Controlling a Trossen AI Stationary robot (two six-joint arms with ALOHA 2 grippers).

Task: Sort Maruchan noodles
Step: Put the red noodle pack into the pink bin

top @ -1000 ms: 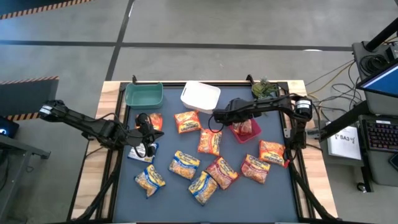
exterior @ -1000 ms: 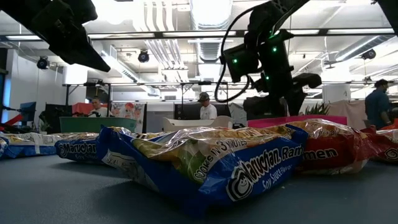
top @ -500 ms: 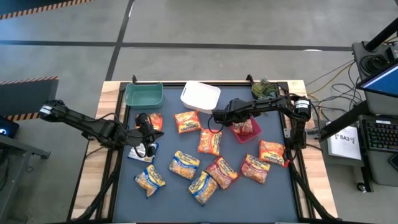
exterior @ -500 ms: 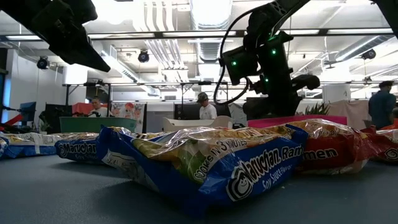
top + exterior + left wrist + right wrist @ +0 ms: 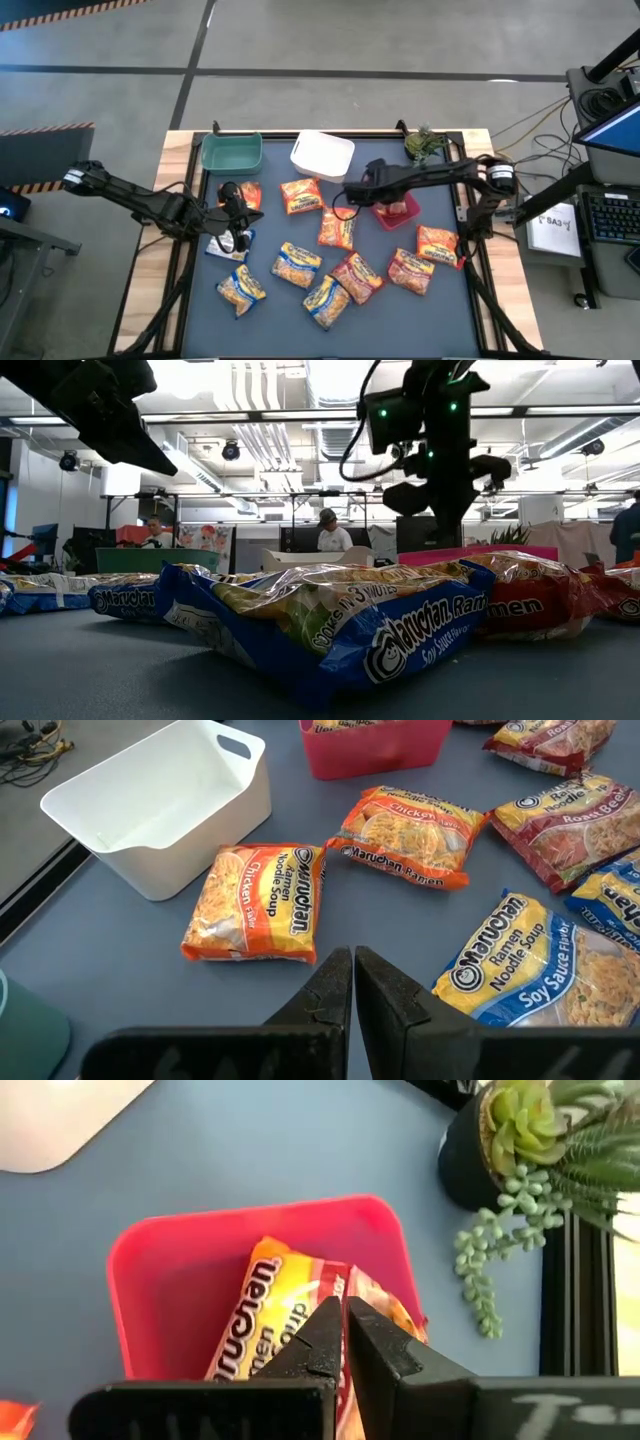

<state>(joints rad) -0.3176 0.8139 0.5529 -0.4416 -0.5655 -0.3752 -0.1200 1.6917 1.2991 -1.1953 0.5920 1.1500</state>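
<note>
Several Maruchan noodle packets lie flat on the dark mat: orange ones (image 5: 300, 195) (image 5: 337, 228), red-trimmed ones (image 5: 357, 277) and blue ones (image 5: 228, 245). One orange-red packet (image 5: 285, 1335) lies inside the red bin (image 5: 398, 212). My right gripper (image 5: 343, 1315) hangs shut above that bin, pointing down, clear of the packet. My left gripper (image 5: 353, 960) is shut and waits over the mat's left part (image 5: 242, 213), short of an orange packet (image 5: 258, 903).
A green bin (image 5: 231, 152) and a white bin (image 5: 322, 155) stand along the far edge, with a small potted plant (image 5: 425, 143) at the far right corner. Packets crowd the middle and near half of the mat. People stand in the room beyond.
My right gripper has risen straight up from the red bin, closing; the packet stays lying in the bin. The left arm has kept still.
</note>
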